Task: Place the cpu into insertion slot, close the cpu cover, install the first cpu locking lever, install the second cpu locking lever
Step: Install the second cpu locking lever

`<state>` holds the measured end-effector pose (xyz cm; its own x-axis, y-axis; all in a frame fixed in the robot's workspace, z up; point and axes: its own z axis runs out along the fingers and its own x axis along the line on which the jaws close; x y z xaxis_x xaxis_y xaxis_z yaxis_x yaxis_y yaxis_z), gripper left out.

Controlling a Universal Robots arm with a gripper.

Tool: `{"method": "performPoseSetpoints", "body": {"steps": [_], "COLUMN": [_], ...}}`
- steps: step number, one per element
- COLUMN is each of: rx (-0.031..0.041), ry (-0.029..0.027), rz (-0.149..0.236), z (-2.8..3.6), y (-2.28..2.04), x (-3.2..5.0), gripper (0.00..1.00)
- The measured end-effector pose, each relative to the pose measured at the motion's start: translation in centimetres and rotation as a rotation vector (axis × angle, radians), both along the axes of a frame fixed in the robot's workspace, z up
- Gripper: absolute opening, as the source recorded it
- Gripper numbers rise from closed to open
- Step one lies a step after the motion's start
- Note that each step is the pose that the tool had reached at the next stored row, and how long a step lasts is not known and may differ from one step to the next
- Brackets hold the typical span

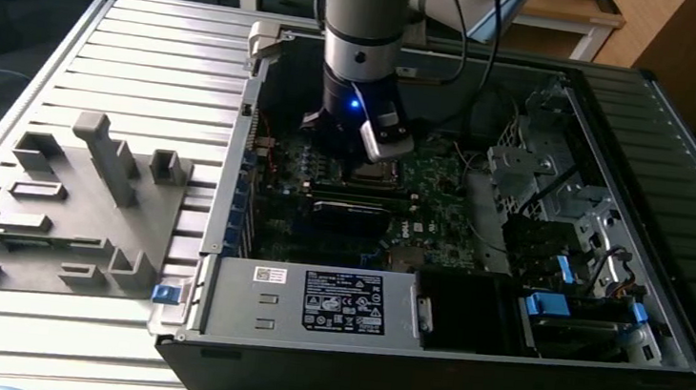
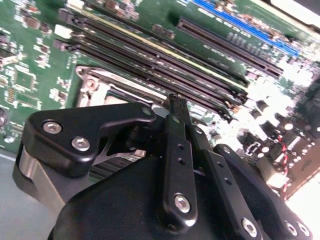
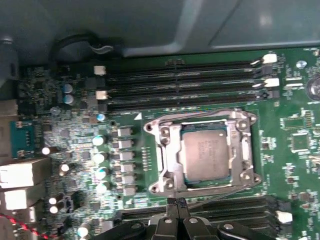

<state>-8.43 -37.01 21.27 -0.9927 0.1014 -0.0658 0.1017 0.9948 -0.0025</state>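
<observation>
The cpu [image 3: 207, 152], a dull silver square, lies in its socket on the green motherboard. The cpu cover [image 3: 167, 150], a silvery frame, is down flat around it. One thin wire lever [image 3: 227, 191] runs along the socket edge nearest my gripper, and another lever [image 3: 200, 111] lies along the far edge. My gripper [image 3: 177, 202] is shut, its black fingertips together just beside the near lever's end; whether they touch it I cannot tell. In the second wrist view the gripper [image 2: 177, 101] hangs over the socket frame's [image 2: 95, 84] edge. In the exterior view the gripper [image 1: 374, 164] is low inside the computer case.
Black memory slots [image 3: 185, 75] run on both sides of the socket. The open case's walls [image 1: 244, 147] surround the board, with a power supply [image 1: 338, 299] at the front and drive bays with blue tabs [image 1: 555, 306] to the exterior view's right. A grey fixture plate [image 1: 66, 206] lies outside, left.
</observation>
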Motion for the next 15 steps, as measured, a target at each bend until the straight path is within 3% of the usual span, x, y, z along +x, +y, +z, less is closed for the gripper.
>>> {"method": "performPoseSetpoints", "body": {"steps": [4,5,10,15], "rx": [0.0,0.0003,0.0007,0.0179], "ry": [0.0,0.0,0.0,-0.0001], "rz": [-0.002,-0.002,-0.002,-0.002], "z": [-0.4,-0.8,-0.85,-0.86], "y": [0.0,0.0,0.0,-0.01], "x": [-0.43,-0.45,-0.45,-0.45], "gripper": [0.11,0.11,0.11,0.11]}}
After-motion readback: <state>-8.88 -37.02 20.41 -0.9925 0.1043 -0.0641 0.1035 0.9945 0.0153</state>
